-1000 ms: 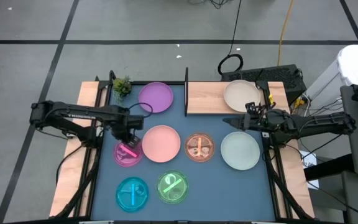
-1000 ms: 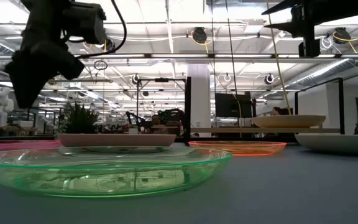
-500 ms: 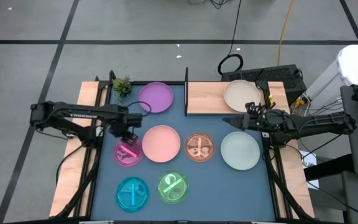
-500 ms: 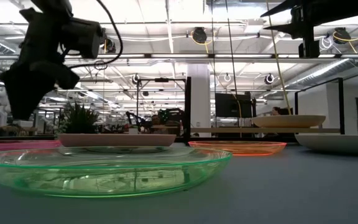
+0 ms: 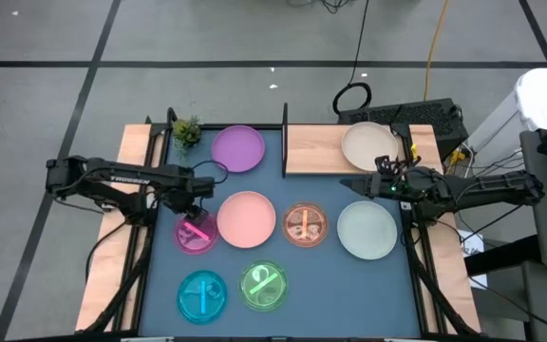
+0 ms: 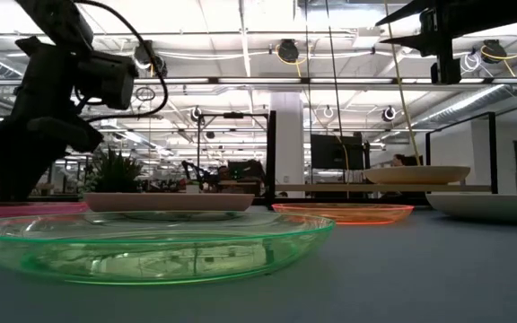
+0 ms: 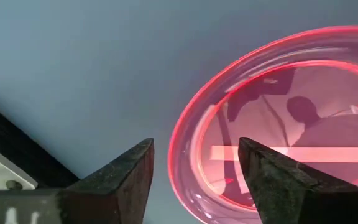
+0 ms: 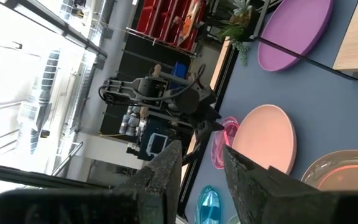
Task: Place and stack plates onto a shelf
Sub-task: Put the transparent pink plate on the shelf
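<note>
**Plates wait on the blue table, one already on the shelf**

Plates cover the blue table [image 5: 272, 161], and I read them from the left side across. The left gripper [image 5: 196, 205] hangs just over the far rim of the magenta plate [image 5: 196, 233], its fingers [image 7: 126, 177] spread apart with nothing between them; the wrist view shows the plate's rim running between the two tips, a pink stick lying inside the dish. Behind that arm a small plant [image 5: 186, 130] stands at the back edge, with the purple plate [image 5: 237, 148] beside it. Nearer the front sit the cyan plate [image 5: 202, 294] and the green plate [image 5: 265, 286], side by side. The pink plate [image 5: 246, 218] lies in the middle, touching the magenta plate, then the orange plate [image 5: 304, 225]. The shelf [image 5: 316, 149] stretches along the back right, a black upright at its left end, and the cream plate [image 5: 368, 145] rests on its right half. Below it the mint plate [image 5: 367, 229] lies flat on the table. The right gripper [image 5: 380, 185] hovers between the shelf and the mint plate, fingers slightly parted, empty.
</note>
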